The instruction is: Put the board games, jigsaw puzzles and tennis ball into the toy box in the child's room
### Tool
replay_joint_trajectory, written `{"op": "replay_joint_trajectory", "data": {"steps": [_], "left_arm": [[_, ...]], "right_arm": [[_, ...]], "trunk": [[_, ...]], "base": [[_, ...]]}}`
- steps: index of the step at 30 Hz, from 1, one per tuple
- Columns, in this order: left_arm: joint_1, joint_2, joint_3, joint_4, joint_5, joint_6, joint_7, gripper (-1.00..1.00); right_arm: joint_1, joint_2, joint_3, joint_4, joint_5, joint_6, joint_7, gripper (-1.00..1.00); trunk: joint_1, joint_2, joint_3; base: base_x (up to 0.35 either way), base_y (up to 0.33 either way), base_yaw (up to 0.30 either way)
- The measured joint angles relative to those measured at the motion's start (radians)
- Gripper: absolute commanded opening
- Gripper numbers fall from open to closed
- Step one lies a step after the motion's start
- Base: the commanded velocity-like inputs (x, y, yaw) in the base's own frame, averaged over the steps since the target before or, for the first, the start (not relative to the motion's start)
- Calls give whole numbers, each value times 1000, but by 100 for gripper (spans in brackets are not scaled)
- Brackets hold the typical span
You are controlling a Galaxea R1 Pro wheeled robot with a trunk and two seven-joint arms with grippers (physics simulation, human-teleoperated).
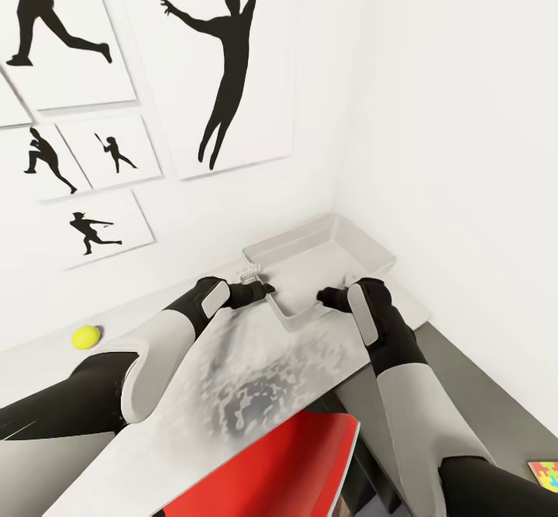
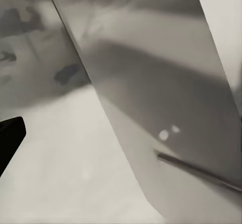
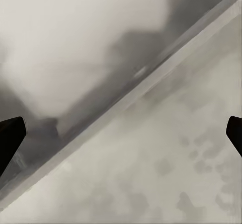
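Note:
The white table top, mottled grey, lies between my arms, with a red object beyond its near edge. The table top lies in front of the near rim of the light grey toy box (image 1: 364,249), which stands in the table's corner. My left gripper (image 1: 262,291) and right gripper (image 1: 327,296) sit at the near side of the toy box, both open. In the right wrist view both fingertips (image 3: 10,136) stand wide apart over a mottled surface. The tennis ball (image 1: 86,336) lies on the table (image 1: 31,362) at the left. A jigsaw puzzle (image 1: 545,473) shows at the lower right.
White walls close the corner right behind the toy box, with black silhouette posters (image 1: 225,60) on the left wall. A small white object (image 1: 249,273) lies by the left gripper. The dark grey table section (image 1: 480,393) runs along the right wall.

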Motion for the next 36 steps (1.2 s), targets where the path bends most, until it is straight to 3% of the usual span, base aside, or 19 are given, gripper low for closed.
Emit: {"op": "replay_joint_trajectory", "data": {"steps": [36], "left_arm": [[0, 0, 17, -7, 29, 2, -6, 100]], "right_arm": [[-1, 0, 0, 4, -17, -16, 18, 100]], "trunk": [[0, -1, -19]], "base": [[0, 0, 0]]}}
